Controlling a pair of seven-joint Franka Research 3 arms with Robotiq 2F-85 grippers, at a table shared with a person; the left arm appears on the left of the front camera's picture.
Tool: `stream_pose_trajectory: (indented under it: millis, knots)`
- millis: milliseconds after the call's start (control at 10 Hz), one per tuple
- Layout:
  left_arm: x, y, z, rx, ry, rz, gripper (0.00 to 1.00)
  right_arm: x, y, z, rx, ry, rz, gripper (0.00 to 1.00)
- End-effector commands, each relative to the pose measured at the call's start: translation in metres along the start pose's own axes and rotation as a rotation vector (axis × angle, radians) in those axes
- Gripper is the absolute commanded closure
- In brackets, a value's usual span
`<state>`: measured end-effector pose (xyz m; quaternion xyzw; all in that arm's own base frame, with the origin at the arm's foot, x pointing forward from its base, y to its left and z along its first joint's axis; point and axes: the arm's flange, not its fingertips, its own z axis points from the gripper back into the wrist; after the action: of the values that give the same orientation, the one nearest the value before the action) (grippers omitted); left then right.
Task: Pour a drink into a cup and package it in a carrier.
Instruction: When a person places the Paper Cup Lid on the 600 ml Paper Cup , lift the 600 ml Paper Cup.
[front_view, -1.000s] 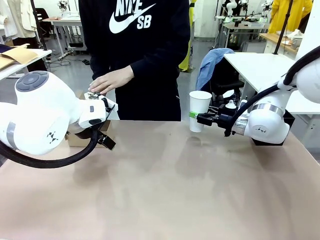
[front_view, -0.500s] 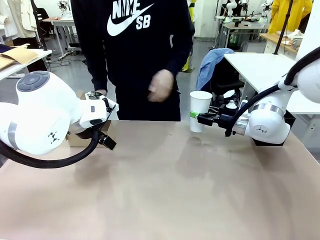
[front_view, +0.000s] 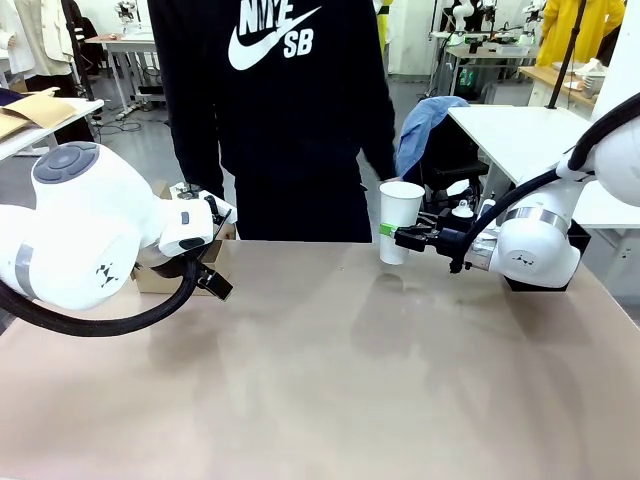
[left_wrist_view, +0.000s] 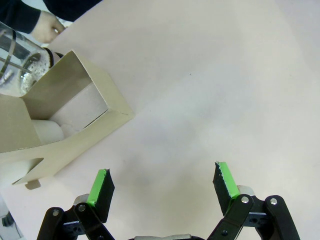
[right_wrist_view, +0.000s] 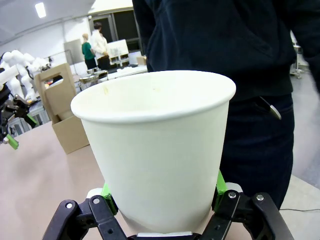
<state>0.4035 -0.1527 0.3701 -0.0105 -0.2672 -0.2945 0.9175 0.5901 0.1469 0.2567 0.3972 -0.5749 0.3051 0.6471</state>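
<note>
The white paper cup (front_view: 400, 220) hangs just above the table's far edge, right of centre, with my right gripper (front_view: 392, 232) shut on its lower part. Seen from the right wrist, the cup (right_wrist_view: 157, 145) is upright, has no lid, and is clamped between the green pads (right_wrist_view: 106, 191). The brown cardboard carrier (front_view: 150, 277) stands at the far left, mostly behind my left arm. My left gripper (left_wrist_view: 162, 182) hovers open over bare table beside the carrier (left_wrist_view: 80, 115). A clear glass jug (left_wrist_view: 20, 65) with a metal band stands behind the carrier; I cannot make out the drink in it.
A person in a dark hoodie (front_view: 280, 110) stands at the far edge, one hand (left_wrist_view: 47, 25) near the jug. A black box (front_view: 575, 245) sits behind my right arm. The carrier's tall handle (right_wrist_view: 57, 82) shows far off. The near table (front_view: 330, 380) is bare.
The person's hand has left the jug's top at the left and swung right toward the cup. Neither arm has moved, and the cup stays where it was.
</note>
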Motion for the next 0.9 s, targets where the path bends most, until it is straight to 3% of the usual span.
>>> stream_pose_trajectory:
  millis: [0, 800]
  knots:
    - [-0.0002, 0.0007, 0.0004, -0.002, -0.001, 0.001, 0.00, 0.0039, 0.0010, -0.0022, -0.001, -0.004, -0.011, 0.19]
    - [-0.0002, 0.0007, 0.0004, -0.002, -0.001, 0.001, 0.00, 0.0039, 0.0010, -0.0022, -0.001, -0.004, -0.011, 0.19]
